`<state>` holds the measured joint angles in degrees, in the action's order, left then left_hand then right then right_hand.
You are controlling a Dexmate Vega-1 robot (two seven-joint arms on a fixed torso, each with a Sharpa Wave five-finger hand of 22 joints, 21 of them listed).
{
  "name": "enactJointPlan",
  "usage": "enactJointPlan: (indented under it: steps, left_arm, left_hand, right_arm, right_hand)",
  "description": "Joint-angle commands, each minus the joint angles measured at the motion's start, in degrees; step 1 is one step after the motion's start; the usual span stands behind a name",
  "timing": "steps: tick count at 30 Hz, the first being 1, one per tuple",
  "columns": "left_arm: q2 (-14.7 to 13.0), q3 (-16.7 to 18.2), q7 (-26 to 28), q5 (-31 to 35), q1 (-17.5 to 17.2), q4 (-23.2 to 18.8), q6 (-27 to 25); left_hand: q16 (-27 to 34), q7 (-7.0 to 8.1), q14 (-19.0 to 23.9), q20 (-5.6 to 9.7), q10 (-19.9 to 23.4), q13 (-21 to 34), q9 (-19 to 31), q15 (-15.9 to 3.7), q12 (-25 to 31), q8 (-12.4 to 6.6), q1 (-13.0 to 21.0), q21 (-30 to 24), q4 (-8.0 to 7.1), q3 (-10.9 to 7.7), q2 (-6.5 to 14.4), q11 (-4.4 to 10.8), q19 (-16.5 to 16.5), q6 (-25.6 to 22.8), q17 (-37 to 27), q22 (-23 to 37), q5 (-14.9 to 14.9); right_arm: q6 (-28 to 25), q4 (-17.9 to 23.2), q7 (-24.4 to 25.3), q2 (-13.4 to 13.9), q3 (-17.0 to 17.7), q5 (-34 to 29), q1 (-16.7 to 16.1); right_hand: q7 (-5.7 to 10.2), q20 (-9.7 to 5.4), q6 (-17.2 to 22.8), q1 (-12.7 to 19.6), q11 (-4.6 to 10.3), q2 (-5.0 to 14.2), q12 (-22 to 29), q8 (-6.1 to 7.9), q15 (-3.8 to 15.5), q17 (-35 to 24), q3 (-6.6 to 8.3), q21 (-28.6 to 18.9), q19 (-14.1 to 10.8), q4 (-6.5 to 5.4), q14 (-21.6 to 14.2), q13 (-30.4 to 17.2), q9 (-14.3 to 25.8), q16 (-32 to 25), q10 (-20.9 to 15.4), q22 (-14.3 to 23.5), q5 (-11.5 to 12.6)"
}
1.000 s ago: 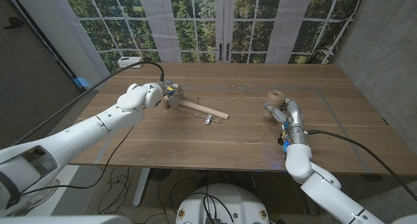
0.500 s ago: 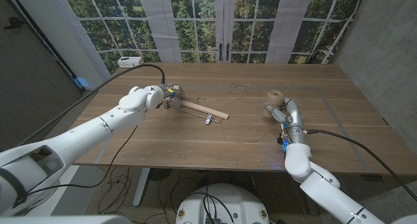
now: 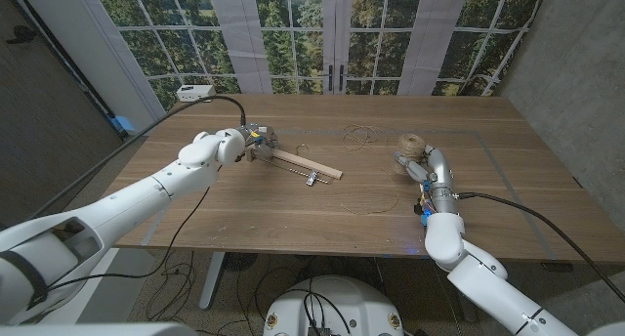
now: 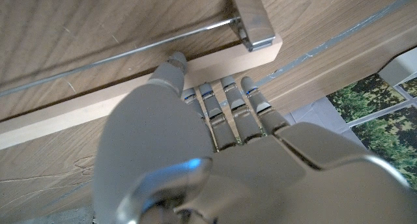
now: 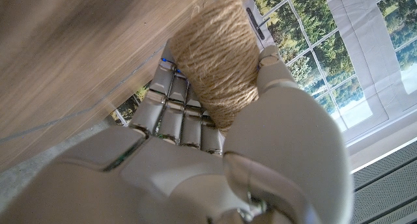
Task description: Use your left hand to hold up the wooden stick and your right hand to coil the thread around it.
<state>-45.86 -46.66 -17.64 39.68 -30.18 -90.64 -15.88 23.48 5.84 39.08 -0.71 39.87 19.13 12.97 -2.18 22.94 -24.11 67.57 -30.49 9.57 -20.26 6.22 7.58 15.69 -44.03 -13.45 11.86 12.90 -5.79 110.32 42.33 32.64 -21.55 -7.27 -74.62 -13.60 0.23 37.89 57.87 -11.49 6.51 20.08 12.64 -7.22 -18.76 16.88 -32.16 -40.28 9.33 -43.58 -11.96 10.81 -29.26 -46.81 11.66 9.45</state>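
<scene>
Head view, wooden counter [image 3: 293,199]: no brand, label or writing can be read on any item.

Wooden stick [image 3: 305,164]: pale flat strip lying on the counter left of centre, running from far-left to near-right, with a small metal clip [image 3: 312,179] near its right end. Left wrist view shows the stick [image 4: 78,113] lying flat on the wood with a metal bracket [image 4: 251,22] at its end and a thin metal rod [image 4: 117,55] beside it.

Left hand [image 3: 256,141]: at the stick's far-left end. Fingers [image 4: 229,110] curl down against one long side of the stick, thumb tip at its opposite long side; contact is plain, but a full grasp cannot be told, since the stick lies on the counter.

Spool of thread [image 3: 415,145]: tan twine, right of centre. Right wrist view shows the spool [image 5: 218,68] wrapped between fingers [image 5: 171,110] and thumb.

Right hand [image 3: 420,162]: grasping the spool, just near it on the counter.

Loose thread loop [image 3: 363,134]: far of centre, apart from both hands. Second thin loop [image 3: 371,201]: near centre, left of the right arm.
</scene>
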Motion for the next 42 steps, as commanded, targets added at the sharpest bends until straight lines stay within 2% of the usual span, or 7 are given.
enactJointPlan:
  steps: [1, 3, 5, 7, 12, 20, 42]
  left_arm:
    - [1.21, -1.37, 4.76, -0.05, -0.30, 3.04, 0.89]
    - [1.27, -1.59, 3.68, -0.45, 0.21, 3.37, 1.02]
    - [1.26, -0.97, 7.42, -0.34, -0.92, 3.28, 0.93]
    - [1.23, -0.90, 7.41, -0.83, -0.71, 3.41, 1.34]
    - [0.84, 0.96, 16.84, -0.14, -3.31, 2.02, 1.62]
    - [-0.03, 3.84, 24.26, 0.17, -6.04, -1.65, 0.34]
    - [-2.03, 8.56, 31.39, 1.43, -10.58, -8.60, -2.89]
  left_hand:
    - [7.26, -1.39, 10.22, 2.32, 8.27, 2.46, 0.13, -11.68, 2.59, -4.70, 8.60, -4.50, 0.51, 1.16, 1.89, -0.76, 3.73, -10.47, -5.93, 1.10, -1.92]
    - [8.97, -1.88, 13.34, 3.33, 11.17, 3.83, -0.07, -11.71, 3.93, -6.03, 10.86, -7.27, 0.43, 1.93, 1.38, -0.33, 5.72, -13.75, -7.16, 1.86, -2.33]
    - [9.40, -2.31, 15.05, 3.80, 11.89, 4.53, -0.22, -11.70, 4.34, -6.19, 11.82, -9.02, 0.36, 2.19, 1.18, -0.36, 7.20, -14.23, -7.45, 2.29, -2.42]
    - [9.46, -2.40, 15.80, 3.82, 12.63, 4.94, -0.34, -11.71, 4.66, -6.61, 12.30, -10.14, 0.29, 2.46, 0.85, -0.42, 7.98, -15.45, -7.57, 2.55, -2.48]
    - [9.50, -1.94, 17.15, 3.80, 14.26, 4.55, -0.68, -11.72, 4.49, -7.34, 13.23, -12.35, 0.18, 3.19, -0.12, 1.24, 8.99, -17.92, -7.84, 3.03, -2.52]
    - [9.52, -1.78, 17.96, 3.20, 14.80, 4.90, -0.93, -11.71, 4.51, -7.39, 13.91, -13.91, 0.13, 3.58, -0.59, 1.33, 9.85, -18.63, -8.06, 3.33, -2.45]
    - [9.23, -2.16, 18.87, 3.07, 15.15, 5.87, -1.25, -11.70, 4.43, -7.22, 15.22, -15.88, -0.02, 3.93, -0.72, 0.86, 8.81, -19.34, -8.46, 3.78, -2.60]
  right_arm:
    - [-0.73, -0.28, 0.03, -0.09, -0.16, 0.42, 0.64]
    - [-0.81, -0.33, 0.04, -0.01, -0.20, 0.38, 0.70]
    - [-0.73, -0.39, 0.00, 0.01, -0.17, 0.55, 0.74]
    - [-0.78, -0.43, 0.04, 0.03, -0.17, 0.58, 0.77]
    - [-0.44, -0.65, 0.14, -0.03, -0.10, 0.92, 0.81]
    - [0.16, -0.82, 0.32, 0.09, -0.18, 0.73, 1.05]
    - [-0.99, 2.00, -0.79, 2.47, 0.34, -3.11, 2.98]
  right_hand:
    - [12.17, -1.23, 16.32, 2.04, 6.46, 4.11, 0.04, -0.04, 15.10, -3.59, 8.71, -0.29, 1.35, -6.52, -12.51, -0.01, 0.12, -0.24, -8.79, 0.03, 0.39]
    - [12.15, -1.23, 16.32, 2.03, 6.60, 4.12, -0.01, -0.07, 15.07, -3.57, 8.71, -0.34, 1.38, -6.52, -12.51, -0.01, 0.13, -0.20, -8.76, 0.03, 0.39]
    - [12.14, -1.21, 16.35, 2.01, 6.78, 4.10, -0.02, -0.12, 15.03, -3.60, 8.67, -0.42, 1.45, -6.52, -12.40, -0.02, 0.13, -0.15, -8.89, 0.02, 0.39]
    - [12.21, -1.20, 16.43, 2.03, 6.48, 4.10, -0.11, -0.14, 15.01, -3.61, 8.67, -0.53, 1.43, -6.49, -12.44, -0.02, 0.14, -0.14, -8.82, 0.01, 0.40]
    - [12.30, -1.21, 16.44, 2.01, 6.52, 4.12, -0.24, -0.24, 15.09, -3.66, 8.66, -0.69, 1.54, -6.49, -12.47, -0.04, 0.14, -0.11, -8.80, -0.01, 0.41]
    - [12.18, -1.18, 16.45, 1.95, 6.54, 4.13, -0.38, -0.37, 15.03, -3.71, 8.63, -0.92, 1.67, -6.52, -12.54, -0.06, 0.15, -0.06, -8.88, -0.04, 0.40]
    - [12.21, -1.30, 17.41, 2.11, 6.83, 4.13, -0.37, -0.38, 15.33, -4.09, 8.62, -1.74, 2.02, -6.31, -13.13, -0.32, 0.20, -0.22, -9.96, -0.12, 0.37]
